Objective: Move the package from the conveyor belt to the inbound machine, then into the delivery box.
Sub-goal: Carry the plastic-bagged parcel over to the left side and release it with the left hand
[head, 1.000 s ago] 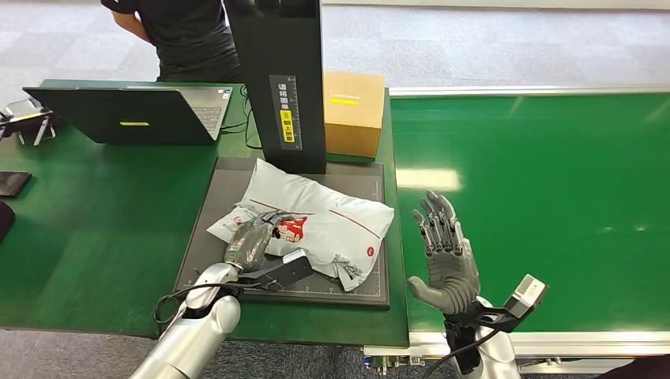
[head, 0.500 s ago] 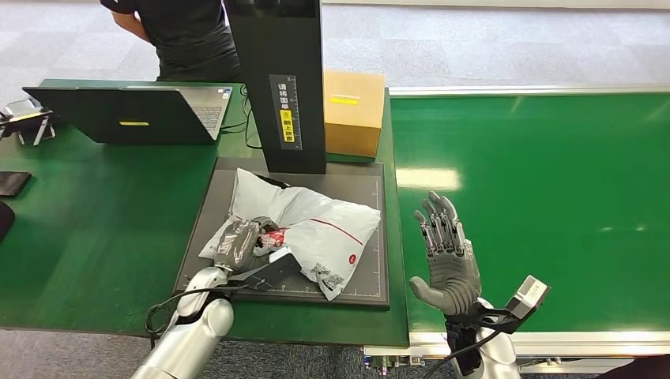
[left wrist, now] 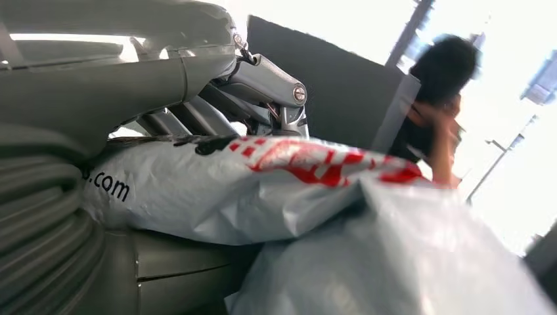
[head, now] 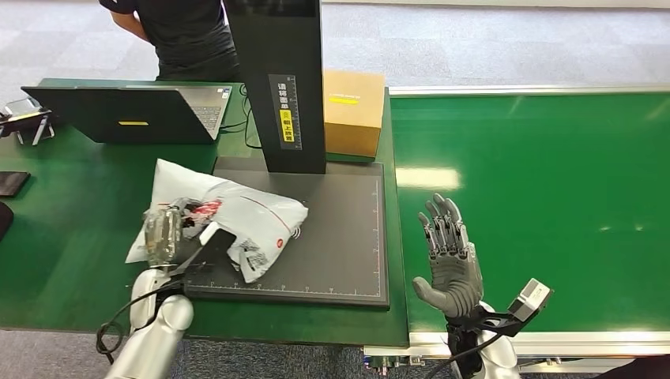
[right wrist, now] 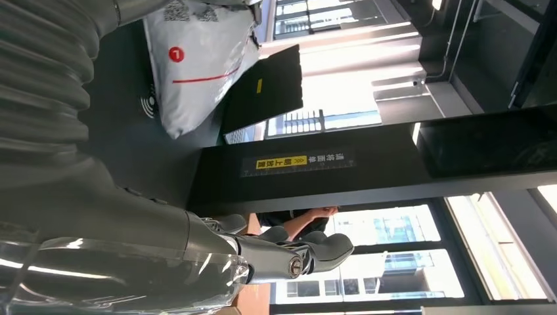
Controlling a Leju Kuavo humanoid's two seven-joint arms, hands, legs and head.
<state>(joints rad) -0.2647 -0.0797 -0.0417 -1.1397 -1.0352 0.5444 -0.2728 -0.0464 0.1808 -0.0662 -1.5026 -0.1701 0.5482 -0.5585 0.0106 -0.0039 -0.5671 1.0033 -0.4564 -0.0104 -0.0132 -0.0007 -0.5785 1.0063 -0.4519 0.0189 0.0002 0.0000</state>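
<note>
One hand, the left (head: pixel 164 234), has its fingers clamped on the package (head: pixel 225 217), which overhangs the scanner plate's (head: pixel 332 245) left edge, likely bound for the delivery box. Right hand (head: pixel 449 260) hovers beside the plate, fingers spread, holding nothing.
</note>
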